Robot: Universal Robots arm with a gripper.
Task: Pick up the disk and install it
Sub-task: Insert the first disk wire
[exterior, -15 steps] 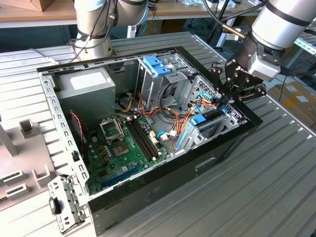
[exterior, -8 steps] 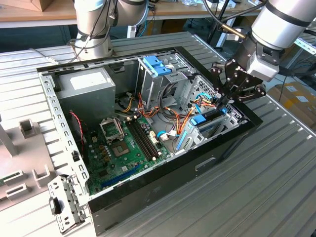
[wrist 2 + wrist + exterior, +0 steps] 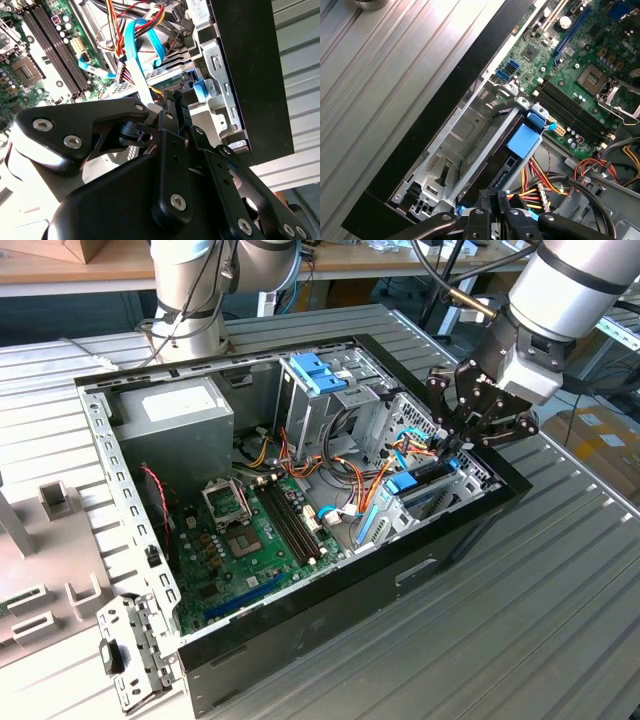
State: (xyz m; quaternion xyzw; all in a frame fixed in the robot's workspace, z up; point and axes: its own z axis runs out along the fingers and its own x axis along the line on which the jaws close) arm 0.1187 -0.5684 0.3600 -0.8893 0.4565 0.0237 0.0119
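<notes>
bright, even light fills the scene. glare whitens the ribbed metal table in the first wrist view. the gripper looms dark, slightly soft, in the second wrist view.

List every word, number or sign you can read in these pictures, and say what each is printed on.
No text can be read with certainty.
White sticker on the grey power-supply box: carries print, too small to read.
Motherboard: white markings beside the parts, too small to read in both wrist views.
</notes>
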